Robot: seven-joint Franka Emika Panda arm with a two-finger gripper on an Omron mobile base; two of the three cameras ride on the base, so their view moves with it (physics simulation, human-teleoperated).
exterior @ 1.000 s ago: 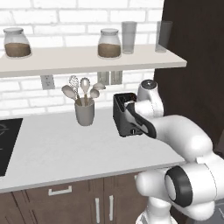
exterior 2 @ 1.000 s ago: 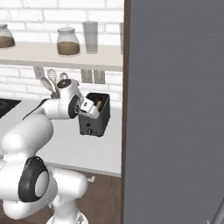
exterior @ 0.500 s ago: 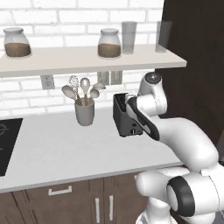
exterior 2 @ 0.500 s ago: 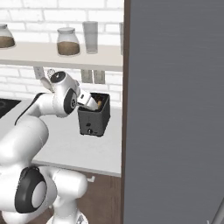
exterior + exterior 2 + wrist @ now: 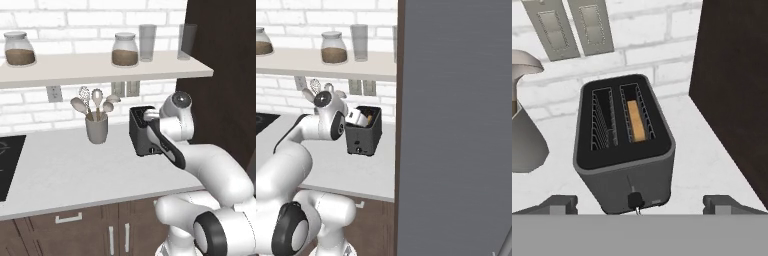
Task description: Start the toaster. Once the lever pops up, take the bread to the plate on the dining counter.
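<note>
The boxy dark grey-black toaster (image 5: 624, 145) is sitting at the right end of the light worktop (image 5: 65, 170), close beside a tall dark panel (image 5: 732, 85) on its right. A thin golden slice of bread (image 5: 636, 120) is standing in its right slot; the left slot is showing bare wires. The two-finger gripper (image 5: 639, 205) is hovering near the toaster's near end, fingers spread wide, gripping nothing. A grey utensil cup (image 5: 97, 128) is standing to the left.

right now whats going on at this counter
The robot arm has its gripper open in front of the toaster, fingers either side of its narrow end, touching nothing. A slice of bread sits low in one of the two slots; the other is empty. The toaster stands on the worktop beside a cup of utensils.
</note>
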